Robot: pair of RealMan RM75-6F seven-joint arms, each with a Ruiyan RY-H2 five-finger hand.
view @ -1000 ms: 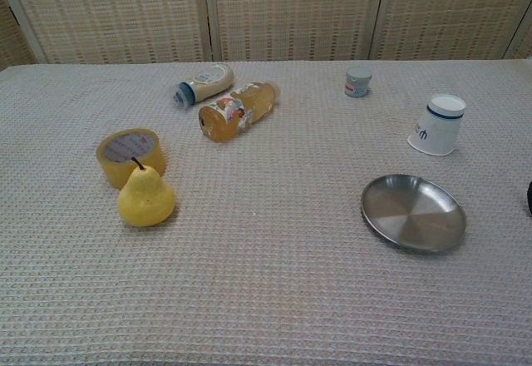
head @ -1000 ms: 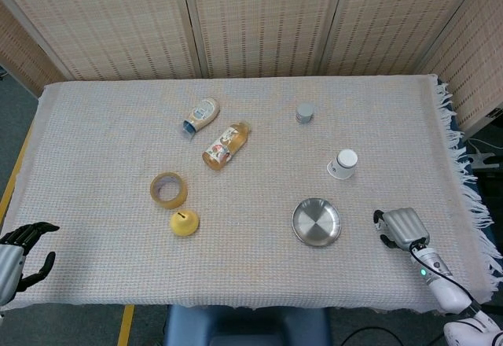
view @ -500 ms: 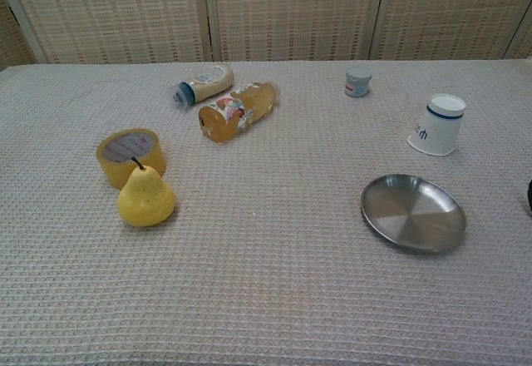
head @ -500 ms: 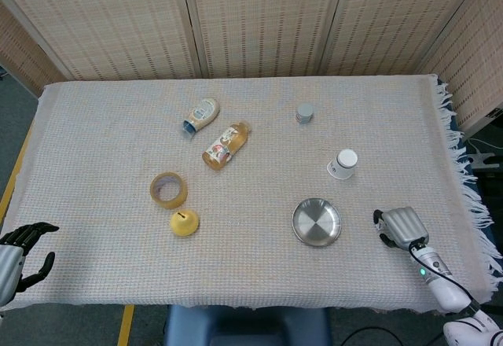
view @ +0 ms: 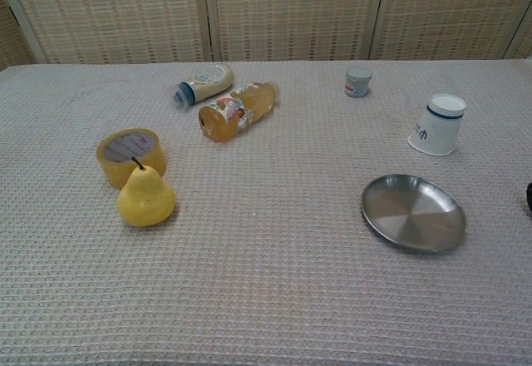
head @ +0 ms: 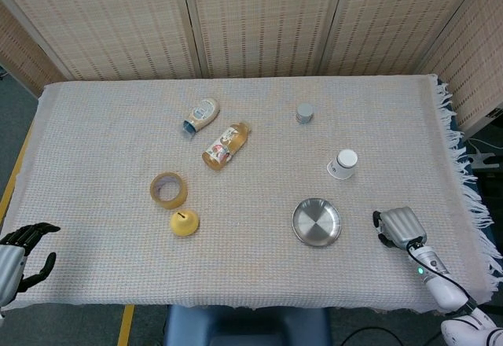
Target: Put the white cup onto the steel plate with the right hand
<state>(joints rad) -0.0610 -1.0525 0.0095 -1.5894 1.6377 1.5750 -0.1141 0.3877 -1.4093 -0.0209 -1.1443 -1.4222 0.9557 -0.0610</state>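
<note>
The white cup [head: 343, 163] with a dark band [view: 438, 125] stands upside down on the cloth right of centre. Just in front of it the steel plate [head: 317, 222] lies bare [view: 413, 213]. My right hand [head: 400, 226] hovers low over the cloth to the right of the plate, holding nothing, its fingers bent toward the plate. In the chest view only a dark sliver of the right hand [view: 529, 198] shows at the right edge. My left hand [head: 19, 244] is at the near left table corner, fingers apart, with nothing in it.
A small grey jar [head: 304, 112] stands behind the cup. Left of centre lie a juice bottle [head: 226, 145] and a white squeeze bottle [head: 201, 115]. A tape roll [head: 167, 189] and a yellow pear [head: 185, 222] sit nearer. A fringed cloth edge [head: 464, 165] runs down the right.
The right forearm has shifted slightly to the left; the hand stays almost where it was beside the plate. The cup, plate and left hand have not moved.
</note>
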